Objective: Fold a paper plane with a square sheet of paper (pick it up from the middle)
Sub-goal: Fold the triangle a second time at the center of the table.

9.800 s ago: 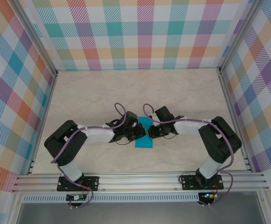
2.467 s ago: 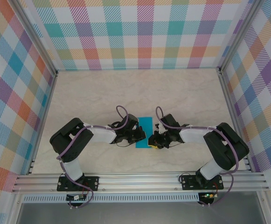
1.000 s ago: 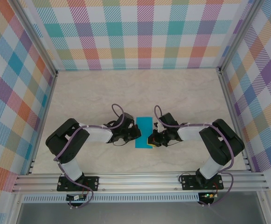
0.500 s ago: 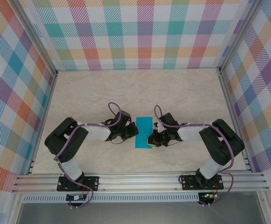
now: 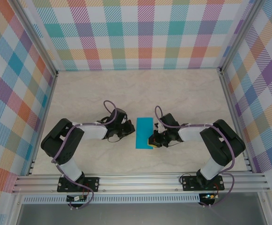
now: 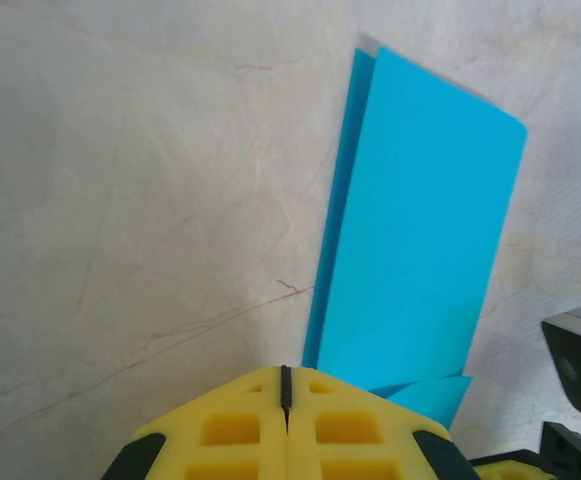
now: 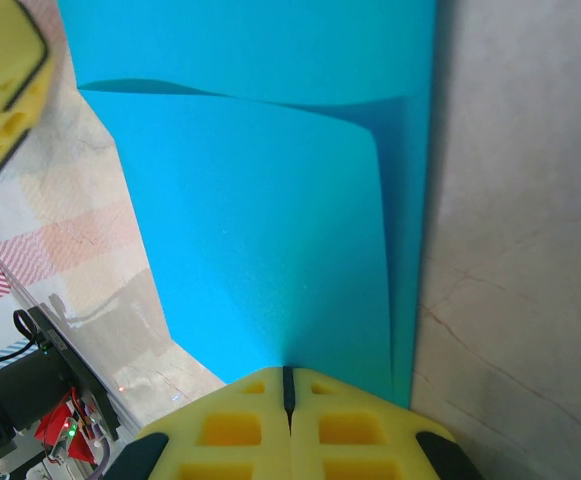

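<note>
Folded sheet, both our grippers closed
We see the square sheet of paper (image 5: 144,132) on the table (image 5: 89,93), left gripper (image 6: 286,372) just beside it, right gripper (image 7: 289,372) at its edge; any sideways drag may skew the fold.

**Overhead view.** Light is bright, even and diffuse. The pale marbled bench (image 5: 182,93) shows no glare, and only short, soft shadows lie beneath the white-and-black robot arms (image 5: 91,132). Focus is sharp throughout, though the aluminium corner posts (image 5: 37,44) splay outward toward the edges.

**Wrist views.** The matte teal-blue sheet of paper (image 6: 420,250) is crisp and saturated, with darker shaded bands along its layered edges (image 7: 415,250). The yellow left pincer (image 6: 287,400) and right pincer (image 7: 288,390), close to the lens, look slightly soft.
</note>
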